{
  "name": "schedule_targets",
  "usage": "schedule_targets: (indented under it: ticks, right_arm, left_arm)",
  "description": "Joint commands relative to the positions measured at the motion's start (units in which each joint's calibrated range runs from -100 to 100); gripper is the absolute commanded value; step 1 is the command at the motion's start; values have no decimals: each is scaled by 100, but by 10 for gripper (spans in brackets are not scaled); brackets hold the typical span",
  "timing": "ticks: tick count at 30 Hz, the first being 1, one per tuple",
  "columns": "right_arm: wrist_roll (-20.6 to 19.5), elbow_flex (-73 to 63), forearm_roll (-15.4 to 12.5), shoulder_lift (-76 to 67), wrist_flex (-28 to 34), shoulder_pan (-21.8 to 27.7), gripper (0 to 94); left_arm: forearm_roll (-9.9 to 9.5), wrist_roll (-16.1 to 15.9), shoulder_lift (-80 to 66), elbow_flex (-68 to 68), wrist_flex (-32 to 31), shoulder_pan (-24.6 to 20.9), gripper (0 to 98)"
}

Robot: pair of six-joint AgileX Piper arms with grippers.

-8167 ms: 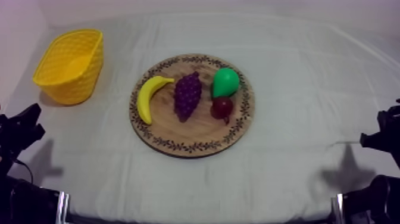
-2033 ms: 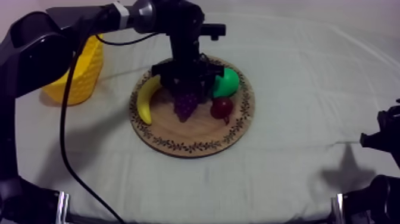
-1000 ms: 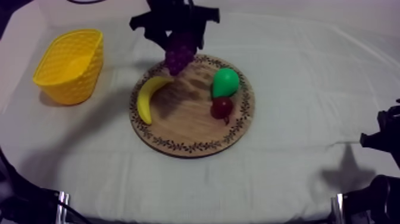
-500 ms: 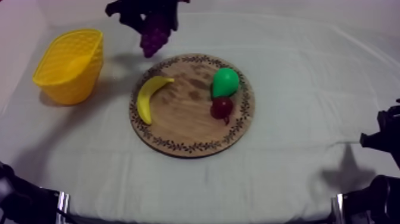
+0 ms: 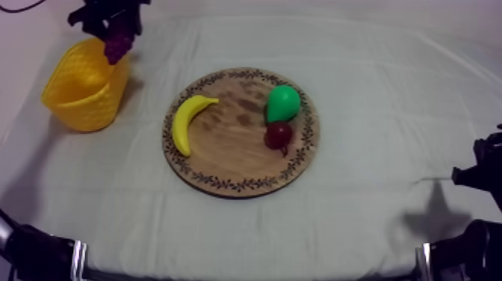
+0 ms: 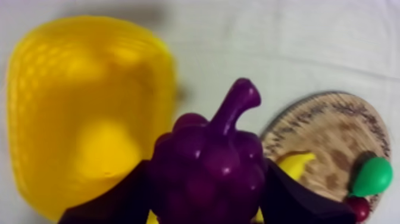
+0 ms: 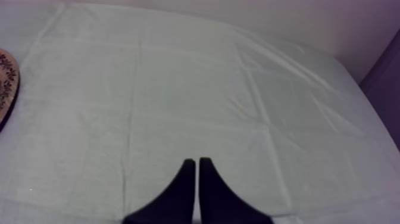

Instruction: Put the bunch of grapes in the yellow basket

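Note:
The purple bunch of grapes (image 5: pixel 117 41) hangs in the air over the right rim of the yellow basket (image 5: pixel 78 93) at the table's far left, with my left gripper (image 5: pixel 110 16) shut on it. In the left wrist view the grapes (image 6: pixel 208 167) sit between my two black fingers (image 6: pixel 113 205), stem up, above the edge of the basket (image 6: pixel 71 137). The round wooden board (image 5: pixel 231 168) lies mid-table. My right gripper (image 7: pixel 194 170) rests low at the right, fingers together as a narrow wedge over bare cloth.
On the board remain a banana (image 5: pixel 185 119) at its left, a green pear (image 5: pixel 282 102) and a small red fruit (image 5: pixel 279 135) at its right. The right arm (image 5: pixel 482 168) sits at the table's right edge. Open cloth surrounds the board.
My left gripper has carried the grapes left from beyond the board's far rim to above the basket's right edge. The right arm has not moved.

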Motion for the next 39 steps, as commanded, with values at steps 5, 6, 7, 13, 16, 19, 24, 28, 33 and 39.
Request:
schedule_targets:
  ticks: [5, 6, 7, 13, 16, 19, 24, 28, 33, 39]
  right_arm:
    - [-1, -5, -1, 1, -2, -1, 3]
    - [-1, -5, -1, 1, -2, -1, 3]
    - [-1, -5, -1, 1, -2, -1, 3]
    - [-1, -5, -1, 1, -2, -1, 3]
    - [-1, -5, -1, 1, -2, -1, 3]
    - [-1, -5, -1, 1, -2, -1, 3]
    - [-1, -5, -1, 1, -2, -1, 3]
    - [-1, -5, -1, 1, -2, -1, 3]
    - [-1, -5, -1, 1, -2, -1, 3]
    - [-1, -5, -1, 1, -2, -1, 3]
  left_arm:
    - [-85, -124, -67, 130, -32, -568, 424]
    - [-95, -141, -82, 144, -33, -622, 425]
    - [-102, -157, -98, 154, -32, -672, 425]
    - [-155, -213, -170, 186, 20, -860, 424]
    - [-175, -220, -130, 240, 30, -894, 422]
    - [-186, -214, -23, 310, 20, -896, 418]
    - [-173, -186, 250, 412, -105, -872, 414]
    - [-141, -143, 547, 468, -272, -881, 427]
    - [-87, -95, 932, 451, -447, -921, 544]
    - [-137, 63, 1202, 298, -538, -934, 748]
